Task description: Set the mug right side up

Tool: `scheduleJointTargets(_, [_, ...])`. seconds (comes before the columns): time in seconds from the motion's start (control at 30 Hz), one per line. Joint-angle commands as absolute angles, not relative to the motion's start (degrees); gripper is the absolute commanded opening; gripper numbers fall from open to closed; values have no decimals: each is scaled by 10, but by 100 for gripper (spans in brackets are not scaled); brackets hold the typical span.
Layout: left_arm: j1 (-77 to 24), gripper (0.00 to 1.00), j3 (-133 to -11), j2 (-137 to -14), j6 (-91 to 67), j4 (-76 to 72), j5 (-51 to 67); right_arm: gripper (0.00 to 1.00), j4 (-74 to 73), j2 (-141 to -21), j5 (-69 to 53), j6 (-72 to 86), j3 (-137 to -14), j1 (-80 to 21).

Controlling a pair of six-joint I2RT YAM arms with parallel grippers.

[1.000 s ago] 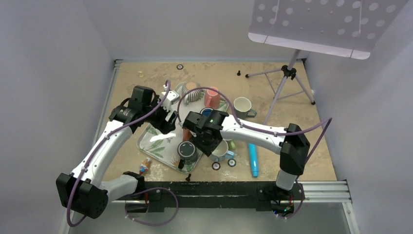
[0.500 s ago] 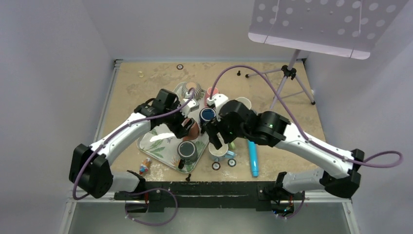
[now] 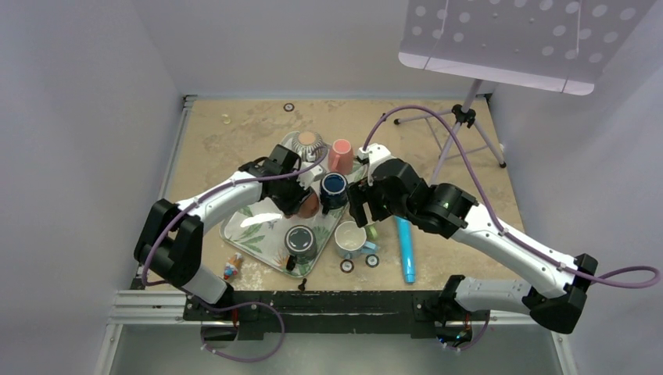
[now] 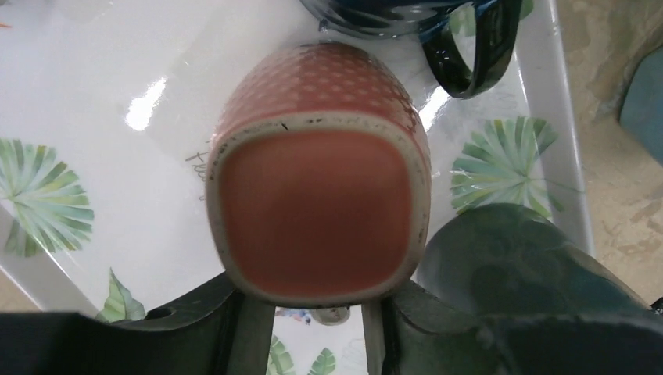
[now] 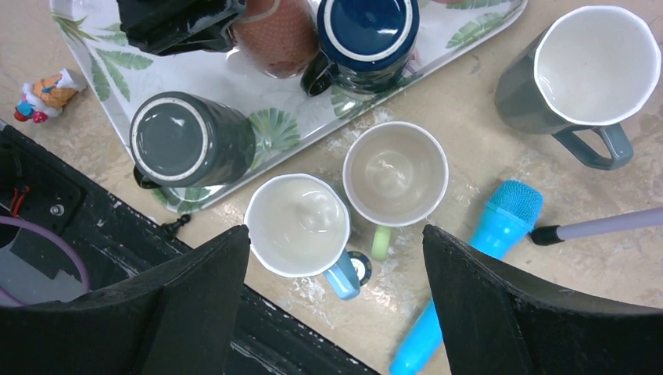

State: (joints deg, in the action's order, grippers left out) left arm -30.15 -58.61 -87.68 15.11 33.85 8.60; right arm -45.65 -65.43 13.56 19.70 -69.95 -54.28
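A red-brown dotted mug (image 3: 310, 205) stands upside down on the leaf-print tray (image 3: 250, 234). In the left wrist view its flat base (image 4: 317, 187) faces the camera. My left gripper (image 3: 292, 197) is part open and closing at its base end, with the fingers (image 4: 252, 336) on either side under the base edge. The mug's handle is hidden. My right gripper (image 3: 361, 205) is open and empty. It hovers to the right of the tray above two upright mugs, one with a blue handle (image 5: 301, 223) and one with a green handle (image 5: 395, 172).
On the tray a dark blue mug (image 5: 367, 31) and a grey mug (image 5: 176, 141) stand upside down. A pink mug (image 3: 340, 155) and a brown-topped mug (image 3: 307, 142) stand behind. A grey-green upright mug (image 5: 598, 66), a blue microphone (image 5: 485, 258), a toy (image 3: 232, 266) and a tripod (image 3: 461, 117) are nearby.
My left gripper has moved down to the red-brown mug. My right arm has risen by the tray's right side, uncovering more of the dark blue mug.
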Motion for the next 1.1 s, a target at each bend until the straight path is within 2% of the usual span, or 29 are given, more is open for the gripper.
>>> scheduleJointTargets(0.0, [-302,38,-612,-894,158,320,85,84,-401,-638,130,192,-683,-537])
scheduleJointTargets(0.07, [-301,17,-621,-894,162,328,93,84,-384,-637,118,189,-675,-537])
scheduleJointTargets(0.1, [-300,0,-625,-891,162,334,93,84,-374,-637,111,188,-671,-537])
scheduleJointTargets(0.23, [-271,0,-654,-855,154,381,102,84,-339,-629,88,188,-656,-536])
scheduleJointTargets(0.33, [-211,0,-686,-789,131,405,168,84,-276,-608,59,188,-639,-535])
scheduleJointTargets(0.43, [-183,0,-727,-716,120,445,246,85,-173,-579,-3,186,-615,-535])
scheduleJointTargets(0.57, [-183,0,-784,-638,86,489,381,95,8,-550,-105,214,-570,-535])
scheduleJointTargets(0.73, [-183,0,-815,-585,7,482,502,96,182,-550,-151,263,-559,-535])
scheduleJointTargets(1.0, [-216,0,-783,-556,-76,423,595,86,268,-596,-198,306,-595,-535])
scheduleJointTargets(1.07, [-225,0,-768,-548,-94,397,610,75,276,-609,-205,315,-606,-535])
